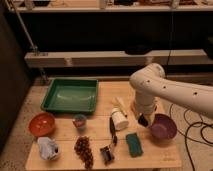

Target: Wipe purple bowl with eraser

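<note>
Warm, dim light falls from above onto the counter (155, 152); most of what's behind it sinks into near black. The white arm (165, 87) catches the brightest glare. The claw (143, 120), just left of the purple bowl (163, 127), sits in the arm's shadow.

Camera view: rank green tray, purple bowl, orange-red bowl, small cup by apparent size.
1. green tray
2. purple bowl and orange-red bowl: look alike, unranked
3. small cup
The gripper hangs by the purple bowl's rim, toward the table's middle.
</note>
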